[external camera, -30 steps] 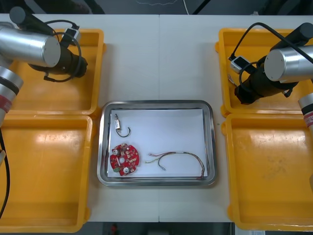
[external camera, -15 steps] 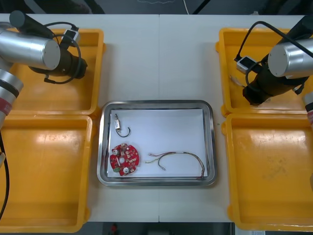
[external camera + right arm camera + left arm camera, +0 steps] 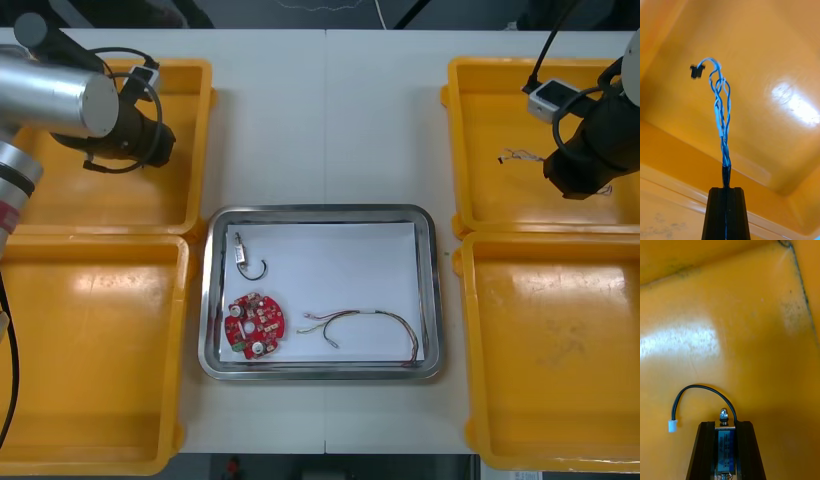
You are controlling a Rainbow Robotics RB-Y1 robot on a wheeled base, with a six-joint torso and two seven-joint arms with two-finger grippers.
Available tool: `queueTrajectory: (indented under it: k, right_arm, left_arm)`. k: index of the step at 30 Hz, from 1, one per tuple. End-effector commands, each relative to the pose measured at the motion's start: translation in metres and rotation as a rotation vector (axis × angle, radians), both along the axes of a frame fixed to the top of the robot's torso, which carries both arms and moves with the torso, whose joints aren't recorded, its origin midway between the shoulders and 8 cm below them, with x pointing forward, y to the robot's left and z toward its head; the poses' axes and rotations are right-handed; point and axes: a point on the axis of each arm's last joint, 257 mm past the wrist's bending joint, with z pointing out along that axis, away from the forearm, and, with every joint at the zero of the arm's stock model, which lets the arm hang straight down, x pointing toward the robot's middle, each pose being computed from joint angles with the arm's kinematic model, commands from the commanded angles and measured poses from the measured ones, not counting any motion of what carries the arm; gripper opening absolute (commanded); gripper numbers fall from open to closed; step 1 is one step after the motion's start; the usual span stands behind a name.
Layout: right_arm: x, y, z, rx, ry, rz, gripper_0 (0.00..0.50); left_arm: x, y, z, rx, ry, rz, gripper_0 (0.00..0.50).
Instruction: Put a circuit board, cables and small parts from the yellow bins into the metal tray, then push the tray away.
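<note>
My right jaws pinch the blue-white cable [image 3: 723,144], my left jaws a small metal part [image 3: 725,437]; both should next go to the metal tray [image 3: 320,211].

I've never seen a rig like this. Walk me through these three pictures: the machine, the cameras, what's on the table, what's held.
This is a two-armed robot. The wide picture looks down from above the arms at a light table with four yellow plastic bins and a shiny metal tray between them. In the tray lie a round red circuit board, a red and yellow cable and a small metal part with a black wire. The two upright pictures come from cameras on the wrists. The left hand, over the far left bin, grips a second metal part, black wire attached. The right hand, over the far right bin, pinches a twisted blue and white cable.
</note>
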Motion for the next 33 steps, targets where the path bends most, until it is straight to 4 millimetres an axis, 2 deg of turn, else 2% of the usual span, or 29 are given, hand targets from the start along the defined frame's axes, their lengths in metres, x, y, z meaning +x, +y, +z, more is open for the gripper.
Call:
queueTrajectory:
  k: [1, 4, 11, 20, 22, 26, 33]
  right_arm:
    - [-0.001, -0.011, 0.048, -0.012, -0.120, 0.010, 0.000]
    - [-0.003, 0.002, 0.061, 0.000, -0.157, 0.060, 0.000]
    - [-0.014, 0.054, 0.082, 0.053, -0.208, 0.243, 0.000]
    - [-0.047, 0.128, 0.085, 0.020, -0.215, 0.516, 0.000]
    - [-0.057, 0.145, 0.082, 0.011, -0.210, 0.573, 0.000]
    - [-0.069, 0.165, 0.071, -0.004, -0.182, 0.637, 0.000]
    - [-0.085, 0.193, 0.029, -0.067, -0.088, 0.715, 0.000]
  left_arm:
    - [-0.011, 0.018, 0.034, 0.038, -0.011, -0.001, 0.000]
    - [-0.021, 0.020, 0.045, 0.028, 0.012, 0.013, 0.000]
    - [-0.050, 0.027, 0.068, 0.029, 0.073, 0.051, 0.000]
    - [-0.085, 0.024, 0.085, 0.030, 0.141, 0.086, 0.000]
    - [-0.094, 0.023, 0.088, 0.026, 0.147, 0.094, 0.000]
    - [-0.106, 0.021, 0.089, 0.018, 0.150, 0.099, 0.000]
    - [-0.126, 0.010, 0.087, -0.017, 0.158, 0.137, 0.000]
